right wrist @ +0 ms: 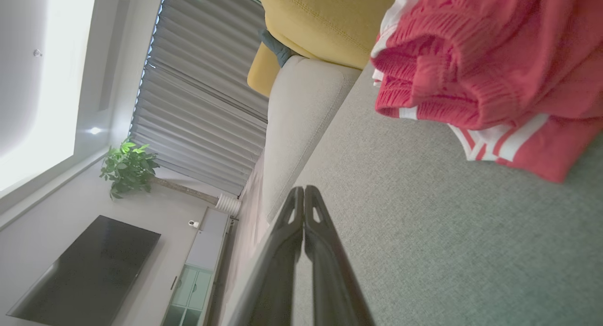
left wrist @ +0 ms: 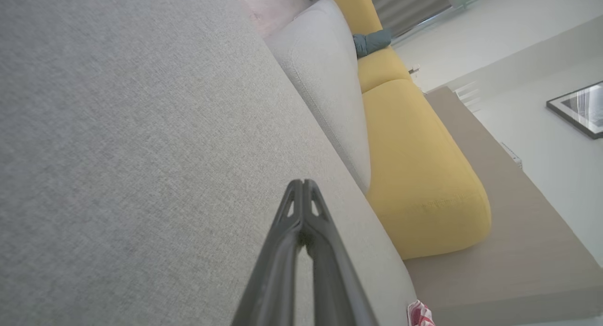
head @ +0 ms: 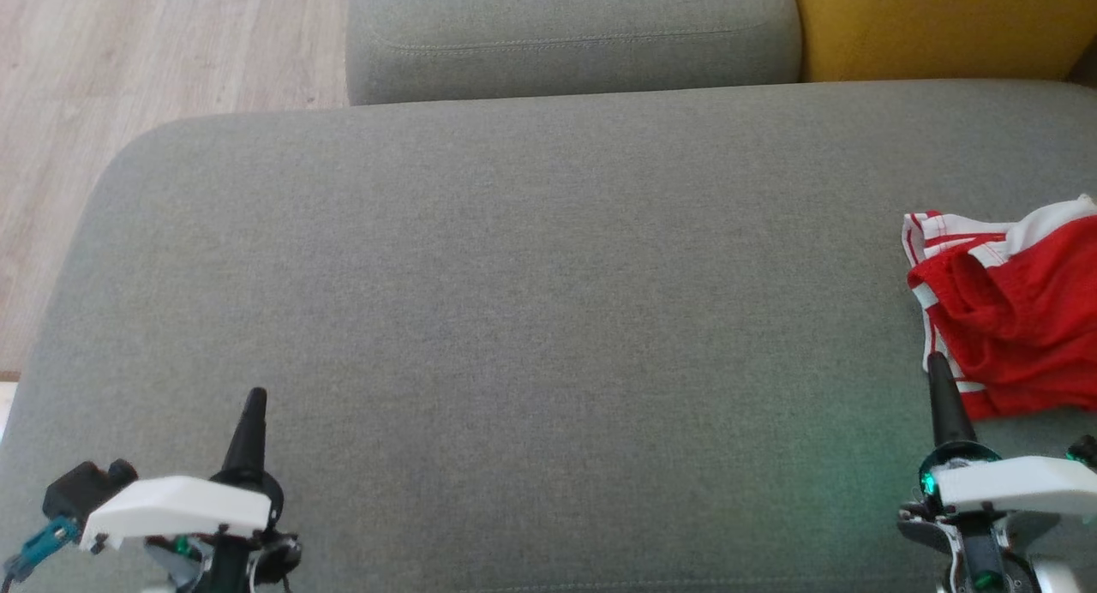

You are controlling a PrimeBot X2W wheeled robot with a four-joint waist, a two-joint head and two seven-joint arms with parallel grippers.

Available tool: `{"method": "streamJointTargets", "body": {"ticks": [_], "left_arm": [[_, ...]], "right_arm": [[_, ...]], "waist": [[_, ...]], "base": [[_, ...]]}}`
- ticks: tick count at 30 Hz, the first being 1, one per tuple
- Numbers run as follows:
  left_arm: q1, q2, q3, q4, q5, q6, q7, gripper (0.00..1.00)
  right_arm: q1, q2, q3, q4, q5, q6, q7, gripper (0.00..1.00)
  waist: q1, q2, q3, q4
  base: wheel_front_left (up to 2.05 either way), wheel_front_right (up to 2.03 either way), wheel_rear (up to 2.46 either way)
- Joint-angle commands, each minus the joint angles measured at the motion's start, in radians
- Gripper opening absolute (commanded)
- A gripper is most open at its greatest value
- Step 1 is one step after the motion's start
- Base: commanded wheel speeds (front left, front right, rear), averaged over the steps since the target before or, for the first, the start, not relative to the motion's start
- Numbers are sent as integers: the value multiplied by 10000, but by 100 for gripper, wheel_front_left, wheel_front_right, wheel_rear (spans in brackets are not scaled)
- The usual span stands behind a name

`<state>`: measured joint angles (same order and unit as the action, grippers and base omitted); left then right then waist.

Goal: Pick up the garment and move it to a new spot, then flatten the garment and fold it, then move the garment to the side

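Garment (head: 1011,319) is lying at 3 o'clock in the head view, at the far right of the grey seat cushion (head: 531,319) and running off the picture's edge.
- It is red, soft, thin cloth with white side stripes. The right wrist view is showing a ribbed waistband gathering into ridges, with layers bunching over one another, neither flat nor squarely folded.
- Judgement: this off-to-the-side heap is fitting either a piece waiting for pickup or one already set aside. The pictures are not settling which.
- Right tool (head: 938,366), at 5 o'clock, is clenching on nothing. Its tip is pointing at the hem just beside it; I cannot tell whether it is touching.
- Left tool (head: 254,404), at 7 o'clock, is likewise clenching empty and hovering over bare cushion, well apart from the cloth.
- The seat is showing a coarse grey weave with rounded corners, likely gripping cloth a little.
- A grey back cushion (head: 566,36) is sitting at 12 o'clock, a yellow cushion (head: 934,27) at 1, and wood floor (head: 128,79) at 10.
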<state>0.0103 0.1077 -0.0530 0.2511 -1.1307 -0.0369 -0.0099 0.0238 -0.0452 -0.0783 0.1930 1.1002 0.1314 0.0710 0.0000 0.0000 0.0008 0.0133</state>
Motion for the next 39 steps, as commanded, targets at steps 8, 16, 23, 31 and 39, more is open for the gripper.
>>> {"method": "streamJointTargets", "body": {"ticks": [8,16,23,31,39], "left_arm": [[-655,-62,521,-250,-1011,-234,225,0],[-785,-170,781,-202,-1979,-411,455,0],[-887,-254,985,-165,-2731,-548,635,0],[-1002,-351,1217,-123,-3587,-704,841,0],[-1104,-436,1422,-86,-4338,-841,1021,0]], "right_arm": [[-668,-173,24,-126,1107,-5,95,0],[-827,-175,-27,33,2141,-5,142,0],[-950,-175,-68,157,2944,-6,179,0],[-1091,-175,-116,298,3858,-7,223,0],[-1215,-174,-159,422,4659,-7,262,0]], "waist": [[0,0,4,-24],[0,0,9,-51],[0,0,13,-73],[0,0,17,-97],[0,0,21,-118]], "base": [[0,0,0],[0,0,0],[0,0,0],[0,0,0],[0,0,0]]}}
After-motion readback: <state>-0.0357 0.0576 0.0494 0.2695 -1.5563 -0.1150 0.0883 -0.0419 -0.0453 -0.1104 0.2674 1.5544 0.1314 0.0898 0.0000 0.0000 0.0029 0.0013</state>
